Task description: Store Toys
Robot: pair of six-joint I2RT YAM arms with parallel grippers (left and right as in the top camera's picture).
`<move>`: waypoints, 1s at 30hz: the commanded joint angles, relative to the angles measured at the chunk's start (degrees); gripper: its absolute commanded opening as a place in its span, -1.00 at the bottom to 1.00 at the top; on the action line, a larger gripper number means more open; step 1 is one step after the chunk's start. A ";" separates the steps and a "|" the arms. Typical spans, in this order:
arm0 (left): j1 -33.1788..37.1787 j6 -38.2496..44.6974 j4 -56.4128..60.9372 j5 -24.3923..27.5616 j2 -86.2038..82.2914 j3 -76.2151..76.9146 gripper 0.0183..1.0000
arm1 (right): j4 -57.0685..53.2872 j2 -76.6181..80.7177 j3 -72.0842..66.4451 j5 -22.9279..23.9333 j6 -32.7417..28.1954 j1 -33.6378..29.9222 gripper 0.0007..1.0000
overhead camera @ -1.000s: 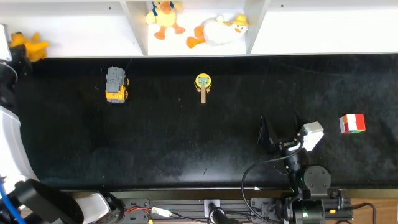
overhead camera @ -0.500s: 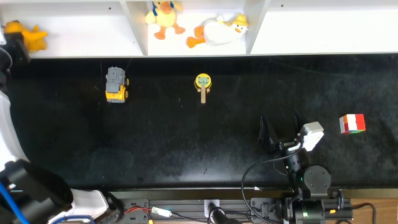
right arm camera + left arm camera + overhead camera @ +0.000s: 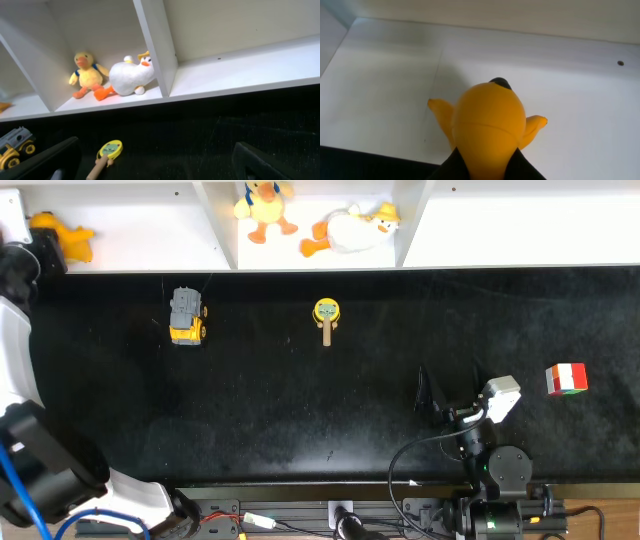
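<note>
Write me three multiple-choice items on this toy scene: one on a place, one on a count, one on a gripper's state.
1. Where is the orange toy?
A. on the black table
B. in the right shelf compartment
C. in the left shelf compartment

2. How many plush ducks lie in the middle compartment?
A. two
B. one
C. four

3. How is the right gripper?
A. shut on a toy
B. open, holding nothing
C. shut, empty

Key:
1 C: the left gripper holds it over that compartment's white floor.
2 A: a yellow duck and a white duck lie side by side there.
3 B: in the right wrist view its fingers stand wide apart with nothing between them.
</note>
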 commanded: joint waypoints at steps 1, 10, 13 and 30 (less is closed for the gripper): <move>-0.94 -0.85 -0.46 -1.70 1.66 3.02 -0.97 | 0.35 -0.48 -0.76 0.26 0.46 0.46 0.99; -0.98 -0.63 -2.08 -3.89 2.05 4.63 -0.96 | 0.35 -0.48 -0.76 0.26 0.46 0.48 0.99; -0.98 -0.66 -2.34 -3.65 2.58 4.63 -0.97 | 0.35 -0.48 -0.76 0.26 0.46 0.48 1.00; -1.05 -0.66 1.20 -1.07 6.40 4.63 -0.83 | 0.35 -0.48 -0.76 0.26 0.46 0.48 0.99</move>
